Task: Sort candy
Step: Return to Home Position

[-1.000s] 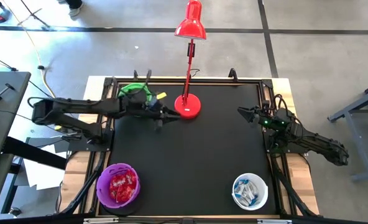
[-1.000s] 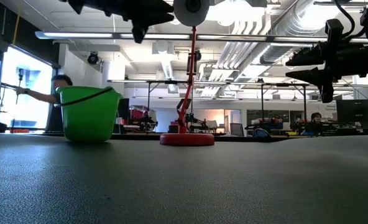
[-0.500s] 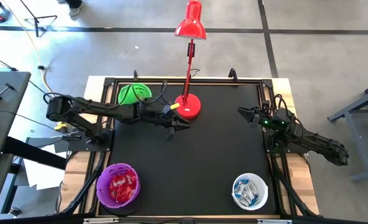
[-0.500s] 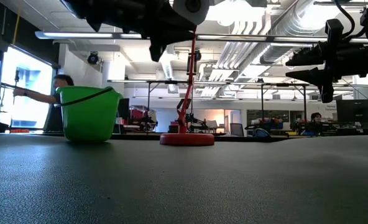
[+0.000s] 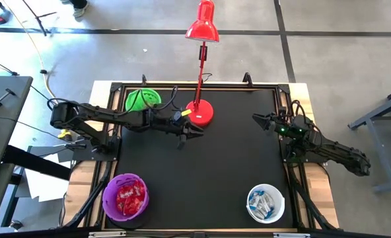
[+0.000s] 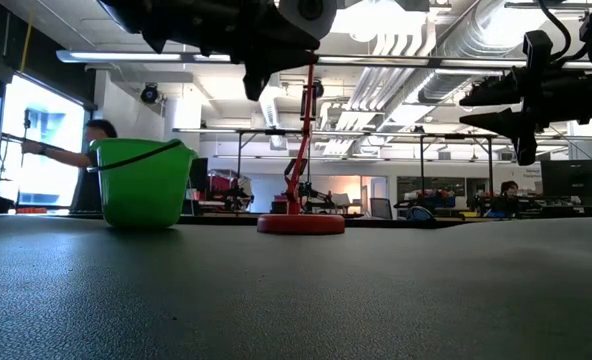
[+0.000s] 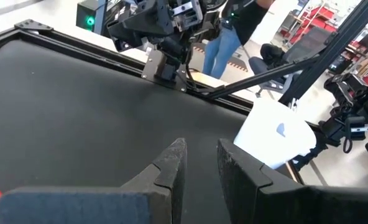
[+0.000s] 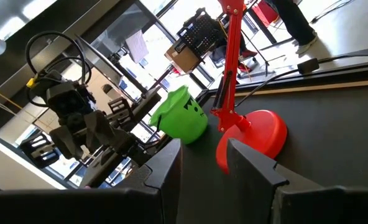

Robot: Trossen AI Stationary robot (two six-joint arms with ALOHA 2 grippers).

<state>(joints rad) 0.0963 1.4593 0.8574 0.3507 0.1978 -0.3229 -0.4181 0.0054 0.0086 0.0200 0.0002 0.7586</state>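
The left gripper (image 5: 197, 132), its dark fingers narrowly parted and empty, hangs just beside the round red lamp base (image 5: 201, 114). The right gripper (image 5: 255, 119), also slightly parted and empty, hovers over the matte black table (image 5: 228, 172). Crinkly red candy (image 5: 131, 196) fills the glossy purple bowl (image 5: 106, 197), and blue-and-white candy (image 5: 265, 203) fills the white bowl (image 5: 283, 200).

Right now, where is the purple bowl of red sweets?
In the high view the purple bowl sits in the table's lower-left corner, on the left arm's side, opposite the white bowl at lower right.
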